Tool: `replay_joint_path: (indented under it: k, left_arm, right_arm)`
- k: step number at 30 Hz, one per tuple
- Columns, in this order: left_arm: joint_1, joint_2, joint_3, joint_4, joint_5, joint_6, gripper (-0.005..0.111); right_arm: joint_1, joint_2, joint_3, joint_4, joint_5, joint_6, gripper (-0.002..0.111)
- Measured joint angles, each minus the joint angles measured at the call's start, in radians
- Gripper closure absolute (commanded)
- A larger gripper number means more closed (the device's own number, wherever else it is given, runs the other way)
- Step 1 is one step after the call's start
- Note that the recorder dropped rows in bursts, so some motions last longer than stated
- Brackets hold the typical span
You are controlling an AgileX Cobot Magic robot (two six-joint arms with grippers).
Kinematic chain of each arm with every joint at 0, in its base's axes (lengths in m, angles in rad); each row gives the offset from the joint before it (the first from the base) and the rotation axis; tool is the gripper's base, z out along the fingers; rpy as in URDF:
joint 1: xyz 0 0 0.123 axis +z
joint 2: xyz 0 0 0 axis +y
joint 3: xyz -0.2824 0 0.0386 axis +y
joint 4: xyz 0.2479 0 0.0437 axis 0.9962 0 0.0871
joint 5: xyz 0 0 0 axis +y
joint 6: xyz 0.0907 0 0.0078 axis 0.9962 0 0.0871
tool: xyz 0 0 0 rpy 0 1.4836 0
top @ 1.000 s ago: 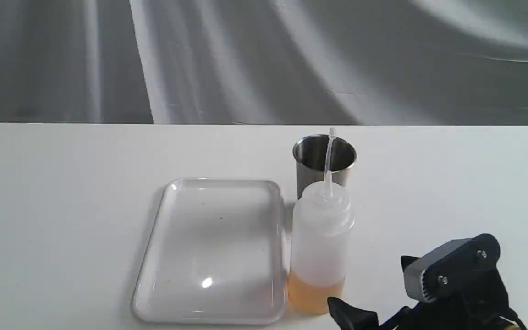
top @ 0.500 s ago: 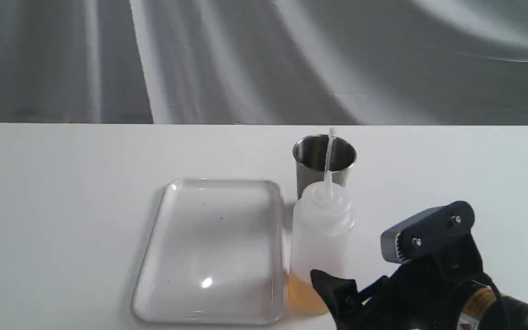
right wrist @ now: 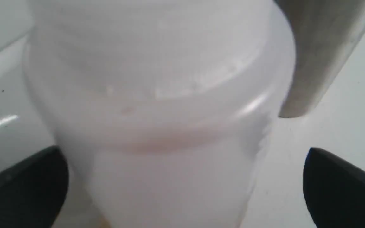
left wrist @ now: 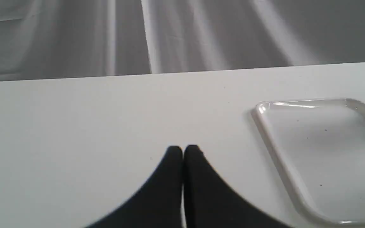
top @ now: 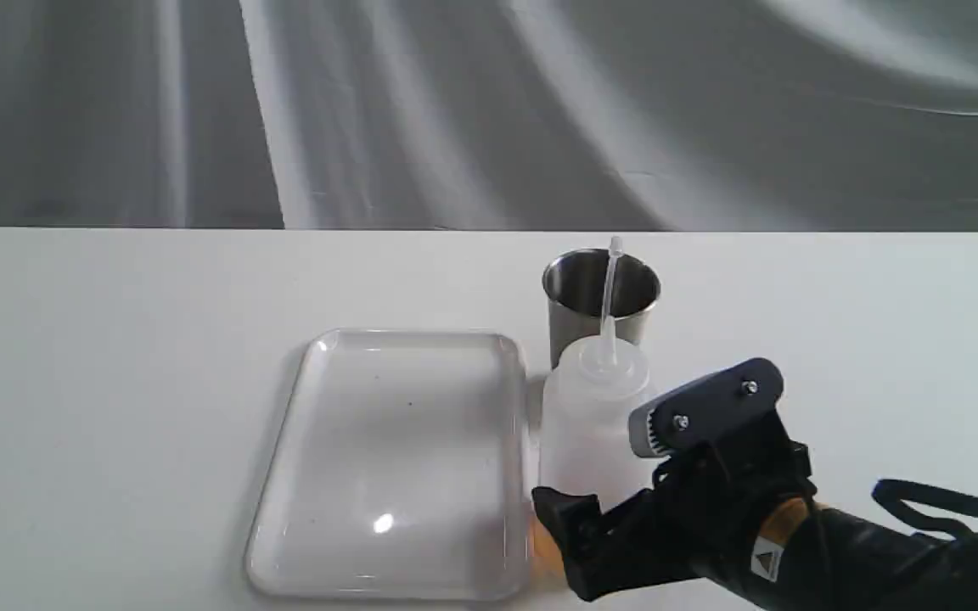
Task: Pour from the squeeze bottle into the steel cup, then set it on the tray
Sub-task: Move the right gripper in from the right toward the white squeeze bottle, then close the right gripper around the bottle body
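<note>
The squeeze bottle (top: 591,424) stands upright toward the desk's (top: 115,382) edge nearest the exterior camera, right of the middle, its amber liquid settled low. I have the right gripper (right wrist: 182,152) spread wide, one finger on each side of the bottle's body. It holds nothing, and I judge the wide jaws are meant to clear the body before closing. The steel cup (top: 570,335) sits just behind the bottle toward the far edge, so the pour should need only a short tilt. The tray (top: 408,333) lies just beside the bottle for an easy put-down. The left gripper (left wrist: 182,148) is pinched together and empty, parked beyond the tray's other side, out of the way.
</note>
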Motion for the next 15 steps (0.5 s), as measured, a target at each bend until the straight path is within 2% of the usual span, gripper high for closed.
replay_joint_path:
  k: [9,14,15]
  left_arm:
    - [0.0,0.0,0.0,0.0,0.0,0.0,0.107]
    - [0.0,0.0,0.0,0.0,0.0,0.0,0.107]
    - [0.0,0.0,0.0,0.0,0.0,0.0,0.107]
  right_arm:
    - [0.0,0.045,-0.058,-0.01,-0.004,0.018,0.005]
    - [0.0,0.045,-0.058,-0.01,-0.004,0.036,0.012]
    - [0.0,0.045,-0.058,-0.01,-0.004,0.041,0.017]
